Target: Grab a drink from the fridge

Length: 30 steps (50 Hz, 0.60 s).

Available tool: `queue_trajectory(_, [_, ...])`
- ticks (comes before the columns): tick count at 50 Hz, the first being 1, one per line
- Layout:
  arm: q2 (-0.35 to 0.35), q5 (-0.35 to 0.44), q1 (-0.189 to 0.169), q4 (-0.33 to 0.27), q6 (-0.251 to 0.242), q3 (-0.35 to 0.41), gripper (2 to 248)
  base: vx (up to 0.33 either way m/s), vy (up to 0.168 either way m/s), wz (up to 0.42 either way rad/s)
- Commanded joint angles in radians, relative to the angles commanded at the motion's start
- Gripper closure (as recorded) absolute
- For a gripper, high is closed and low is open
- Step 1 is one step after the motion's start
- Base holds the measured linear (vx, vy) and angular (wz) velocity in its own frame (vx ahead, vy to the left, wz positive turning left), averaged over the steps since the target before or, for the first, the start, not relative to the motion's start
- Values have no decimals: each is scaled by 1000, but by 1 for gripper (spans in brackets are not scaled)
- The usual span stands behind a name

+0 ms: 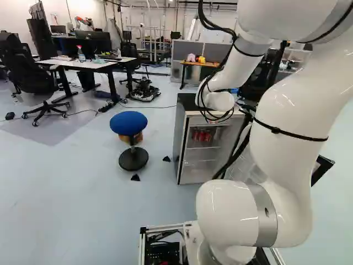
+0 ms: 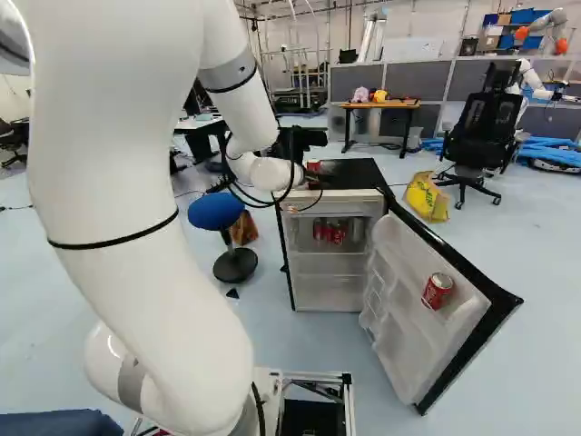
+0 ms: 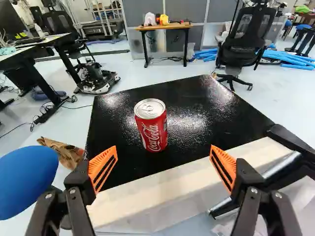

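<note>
The gripper [image 2: 308, 179] is at the fridge's top front edge in the right base view. Seen in the wrist view, the gripper [image 3: 163, 166] stands open, nothing between its orange pads. Ahead of it a red drink can [image 3: 151, 125] stands upright on the black fridge top [image 3: 197, 105], touched by neither finger. The fridge [image 2: 347, 173] has its door [image 2: 463, 313] swung open. More red cans [image 2: 329, 232] stand on an upper shelf inside. Another red can [image 2: 438, 291] sits in the door.
A blue stool [image 1: 131, 138] stands beside the fridge. Behind are a small wooden-topped table [image 2: 379, 104], an office chair [image 2: 477, 132] and a yellow bag [image 2: 427, 197]. Desks [image 1: 83, 63] stand at the left base view's far left. Another robot [image 2: 542, 82] is at the back right.
</note>
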Motion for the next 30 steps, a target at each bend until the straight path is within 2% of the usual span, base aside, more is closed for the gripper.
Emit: queue_trajectory(30, [100,-1,-87,-77,0,85,3,0,0,0])
